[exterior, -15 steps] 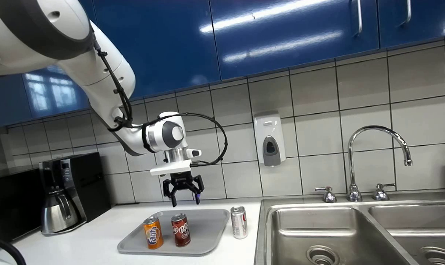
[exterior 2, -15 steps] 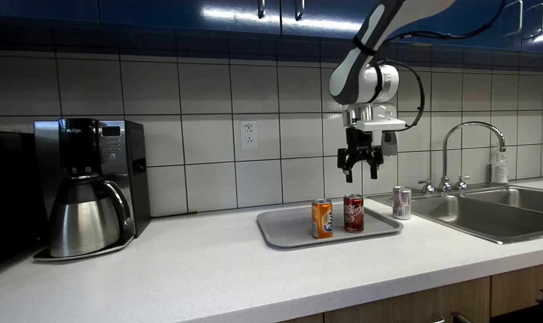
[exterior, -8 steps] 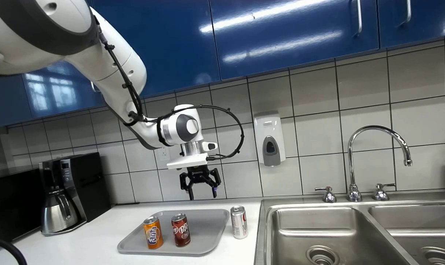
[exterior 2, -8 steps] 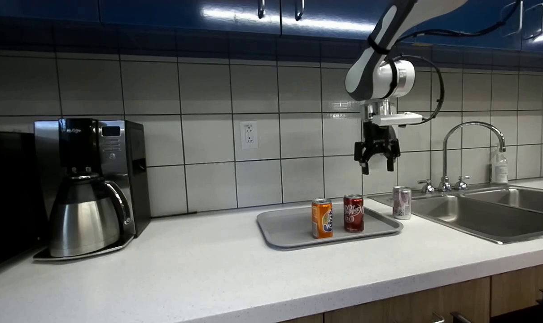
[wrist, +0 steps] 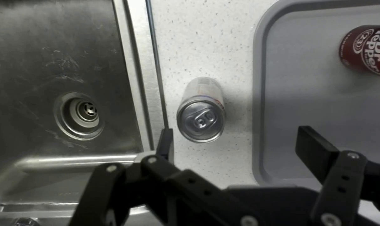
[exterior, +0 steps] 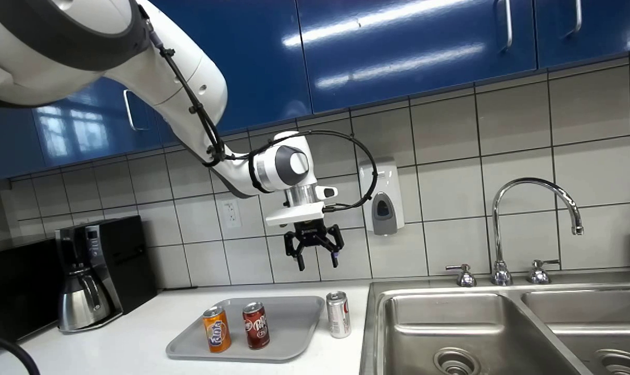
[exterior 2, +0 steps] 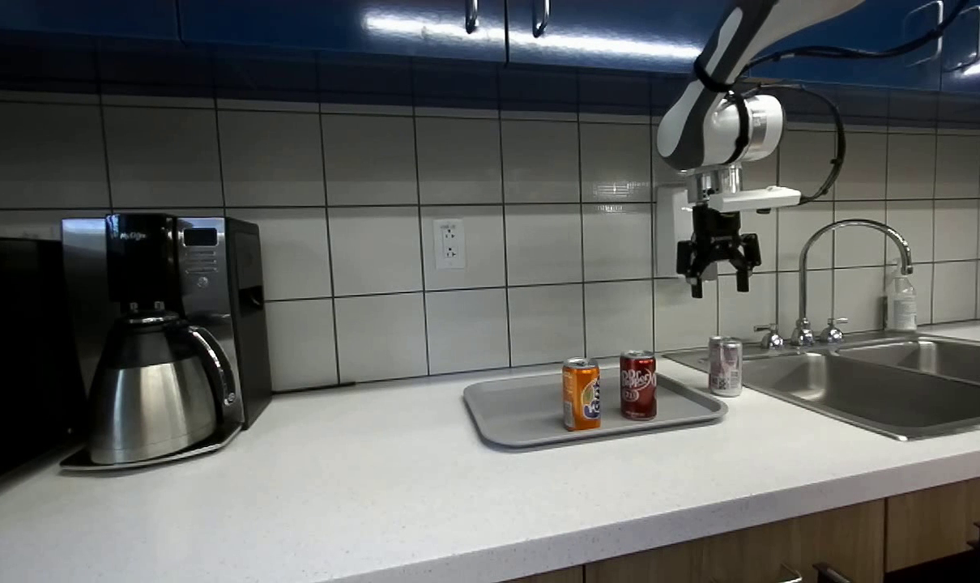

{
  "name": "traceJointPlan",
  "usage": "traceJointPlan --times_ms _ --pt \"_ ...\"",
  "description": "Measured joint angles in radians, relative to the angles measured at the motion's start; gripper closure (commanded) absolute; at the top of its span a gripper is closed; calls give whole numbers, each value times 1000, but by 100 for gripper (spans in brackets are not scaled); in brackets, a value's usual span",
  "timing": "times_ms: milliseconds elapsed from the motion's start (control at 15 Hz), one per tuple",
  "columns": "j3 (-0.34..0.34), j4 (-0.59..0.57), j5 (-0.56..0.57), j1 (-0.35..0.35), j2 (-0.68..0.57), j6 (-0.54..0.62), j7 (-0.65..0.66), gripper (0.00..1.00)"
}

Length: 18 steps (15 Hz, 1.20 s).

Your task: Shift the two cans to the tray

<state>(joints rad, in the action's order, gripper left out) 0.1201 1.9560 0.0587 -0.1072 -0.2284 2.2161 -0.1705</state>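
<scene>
1. Filling the lower right of an exterior view, the two-basin steel sink is set into the white counter, a curved faucet at its back and a round drain in each basin floor.
2. Well along the counter stands the coffee maker; the steel carafe rests upright on its base, its inside hidden.
3. Between these lies the tray, flat, pale grey, rectangular and low-rimmed. In it stand the orange can and the dark red can, both upright, near each other but apart.
4. The gripper hangs pointing down in the air, well above the counter and cans, its two fingers spread wide apart with a gap of air between.
5. The dark red can, inside the rim toward the tray's front edge, has a silver top and white "Dr Pepper" lettering beside a ringed "23".
6. The silver-grey can stands upright on the counter, outside the tray: just beside its rim, in the strip between tray and sink, touching neither. In the wrist view its round lid is bright metal with a pull tab at the middle, and its pale side carries a little red print, which seems too blurred to read with confidence.
</scene>
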Motion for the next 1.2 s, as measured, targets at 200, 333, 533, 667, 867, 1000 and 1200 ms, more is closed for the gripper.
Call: traceJointPlan --times_ms 200,333,533,667,867,1000,1200 --pt "11 -20 0 -20 -20 0 -1 0" --pt "12 -32 0 -29 -42 0 -1 0" --pt "12 -51 0 -34 -83 0 -1 0" --pt "12 -67 0 -34 -115 1 -1 0" --pt "12 -99 0 -34 -163 1 0 0" --pt "11 -123 0 -34 -192 1 0 0" --pt "8 -157 0 -33 -230 1 0 0"
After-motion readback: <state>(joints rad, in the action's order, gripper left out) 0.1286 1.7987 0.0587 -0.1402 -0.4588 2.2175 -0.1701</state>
